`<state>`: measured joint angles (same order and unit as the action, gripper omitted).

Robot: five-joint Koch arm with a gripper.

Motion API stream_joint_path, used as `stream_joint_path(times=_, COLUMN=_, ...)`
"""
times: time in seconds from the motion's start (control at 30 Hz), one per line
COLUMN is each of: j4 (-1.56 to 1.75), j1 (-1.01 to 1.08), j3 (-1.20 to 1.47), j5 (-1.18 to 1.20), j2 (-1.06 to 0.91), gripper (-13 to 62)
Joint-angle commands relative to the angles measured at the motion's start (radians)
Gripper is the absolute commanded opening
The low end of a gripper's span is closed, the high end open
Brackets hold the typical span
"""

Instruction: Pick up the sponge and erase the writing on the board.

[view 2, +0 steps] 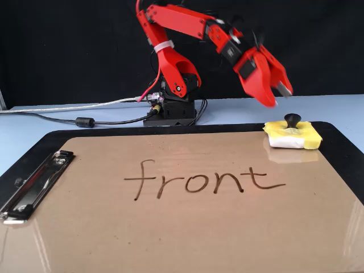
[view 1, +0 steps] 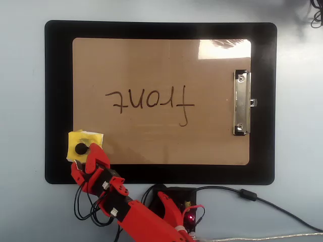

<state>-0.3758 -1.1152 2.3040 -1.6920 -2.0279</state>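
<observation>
The yellow sponge (view 1: 87, 137) with its black knob (view 1: 81, 148) lies on the lower left corner of the tan board (view 1: 151, 146) in the overhead view. In the fixed view the sponge (view 2: 297, 136) is at the far right. The writing "front" (view 1: 151, 99) runs across the board's middle, also in the fixed view (view 2: 205, 181). My red gripper (view 1: 84, 155) is open and empty. It hovers just above and beside the knob, not touching it, as the fixed view (view 2: 277, 98) shows.
The board lies on a bigger black mat (view 1: 58, 101). A silver clip (view 1: 241, 103) sits on the board's right edge in the overhead view. The arm's base (view 1: 176, 206) and cables (view 1: 252, 196) are on the pale table below the mat.
</observation>
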Motion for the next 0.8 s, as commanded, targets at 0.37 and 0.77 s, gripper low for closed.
stream_joint_path(times=0.37, j4=0.505, j1=-0.014, j3=0.094, j5=0.06, j2=0.249, gripper=33.6)
stream_joint_path(times=0.77, j4=0.618, j1=-0.005, j3=0.129, j5=0.066, j2=0.35, gripper=23.8)
